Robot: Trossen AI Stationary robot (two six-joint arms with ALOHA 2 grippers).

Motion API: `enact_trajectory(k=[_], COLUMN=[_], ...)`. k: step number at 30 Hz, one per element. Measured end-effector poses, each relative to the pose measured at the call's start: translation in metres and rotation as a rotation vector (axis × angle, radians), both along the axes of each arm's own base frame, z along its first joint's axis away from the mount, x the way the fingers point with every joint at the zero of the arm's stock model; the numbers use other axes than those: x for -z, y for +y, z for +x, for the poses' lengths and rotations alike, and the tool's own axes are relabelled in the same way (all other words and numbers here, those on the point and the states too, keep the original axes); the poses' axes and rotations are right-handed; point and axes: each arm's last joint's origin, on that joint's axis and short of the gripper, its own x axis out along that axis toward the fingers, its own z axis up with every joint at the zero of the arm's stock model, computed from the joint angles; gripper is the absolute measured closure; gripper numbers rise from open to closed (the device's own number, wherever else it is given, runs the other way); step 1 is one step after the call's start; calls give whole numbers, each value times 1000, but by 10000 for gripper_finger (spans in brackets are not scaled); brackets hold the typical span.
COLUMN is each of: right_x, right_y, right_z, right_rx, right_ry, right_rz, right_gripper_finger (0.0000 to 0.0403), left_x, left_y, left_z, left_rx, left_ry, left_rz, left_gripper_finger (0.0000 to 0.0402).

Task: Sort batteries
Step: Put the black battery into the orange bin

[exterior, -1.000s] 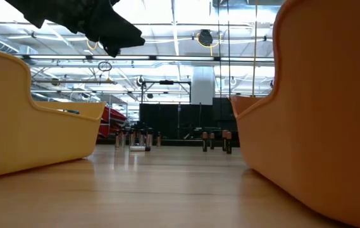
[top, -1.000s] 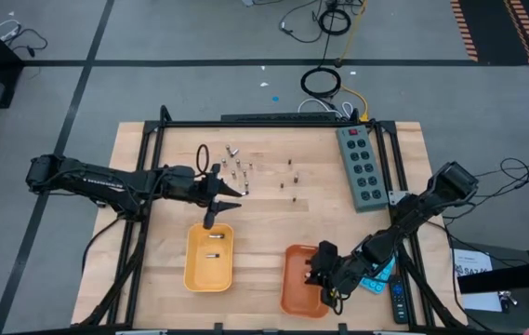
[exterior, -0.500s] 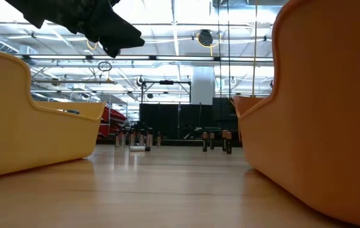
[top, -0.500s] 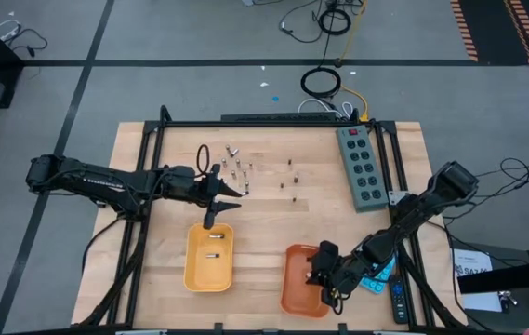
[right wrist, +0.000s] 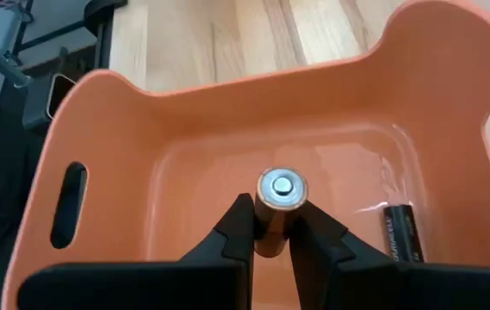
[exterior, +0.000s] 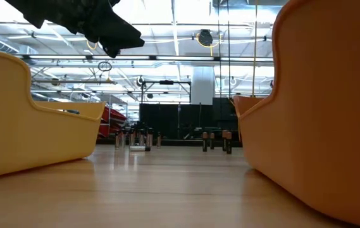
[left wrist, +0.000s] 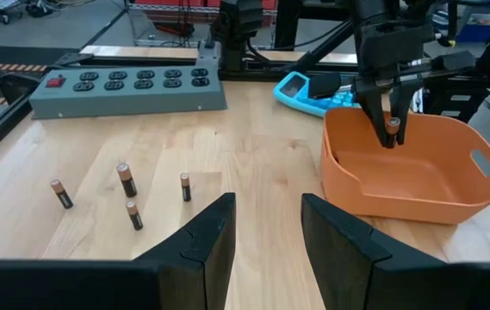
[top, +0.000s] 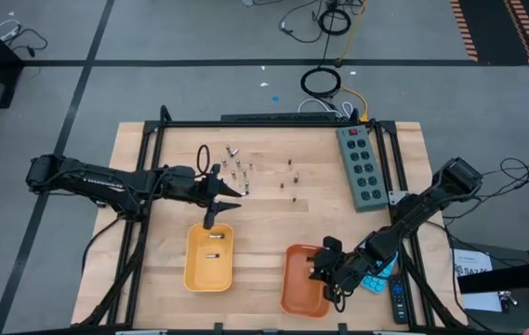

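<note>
Several small batteries stand on end on the table's far middle (top: pixel 238 172) (left wrist: pixel 125 179) (exterior: pixel 138 139). A yellow tray (top: pixel 194 270) near the table's near edge holds two batteries (top: pixel 214 246). My left gripper (top: pixel 234 191) (left wrist: pixel 268 232) hovers open just beyond the yellow tray's far end, touching nothing. My right gripper (top: pixel 320 270) (right wrist: pixel 269 226) is over the orange tray (top: pixel 294 288) (left wrist: pixel 486 194) (right wrist: pixel 98 129), shut on a battery (right wrist: pixel 281 188) (left wrist: pixel 392 126). A dark battery (right wrist: pixel 400 232) lies on the orange tray's floor. My right gripper pinches the battery's sides (right wrist: pixel 270 220) between its two fingers (right wrist: pixel 236 228), at their free ends. The fingers (left wrist: pixel 381 99) come from above, pointing down. The battery stands upright in the hold, one round end (right wrist: pixel 281 186) facing the wrist camera, lifted clear above the tray's floor.
A grey power strip (top: pixel 362 167) (left wrist: pixel 128 86) lies along the table's far right. A blue calculator (top: pixel 378 277) (left wrist: pixel 313 86) sits beside the orange tray, toward the right edge. A black cable loop (top: pixel 203 155) sticks out from my left gripper's wrist. Bare wood (top: pixel 264 233) shows between the trays.
My right arm has edged slightly, its gripper staying over the orange tray.
</note>
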Motion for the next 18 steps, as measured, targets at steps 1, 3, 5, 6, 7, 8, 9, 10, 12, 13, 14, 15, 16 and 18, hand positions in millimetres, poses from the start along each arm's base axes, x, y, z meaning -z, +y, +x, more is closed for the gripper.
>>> enact_trajectory(k=[1,3,5,6,7,8,9,10,12,13,14,15,16,18], right_x=[1,3,7,9,10,12,13,14,14,14,14,14,14,15], right_y=[-1,-5,-12,-16,-20,-24,-28,-32,-38,-41,-44,-47,-49,-55], right_z=[0,-1,-3,-3,-3,-3,-3,-2,1,3,4,6,7,9], right_rx=[6,39,83,105,127,146,160,173,189,193,197,203,210,221], right_ry=[9,47,93,112,132,150,166,180,186,188,189,191,195,206], right_rz=[-3,-12,-51,-73,-95,-113,-126,-135,-147,-155,-161,-167,-171,-182], right_gripper_finger=[370,370,370,369,369,369,369,369,368,368,368,368,368,367], left_x=[0,0,0,0,0,0,0,0,0,0,0,0,0,0], left_y=[0,0,0,0,0,0,0,0,0,0,0,0,0,0], left_z=[0,0,0,0,0,0,0,0,0,0,0,0,0,0], left_rx=[0,0,1,0,0,1,1,1,0,1,0,0,0,1], left_ry=[0,0,-1,-2,-4,-4,-4,-4,-4,-4,-4,-4,-4,-4], left_rz=[0,1,1,1,1,1,1,1,1,1,1,1,1,2], left_gripper_finger=[258,258,258,258,258,258,258,258,258,258,258,258,258,258])
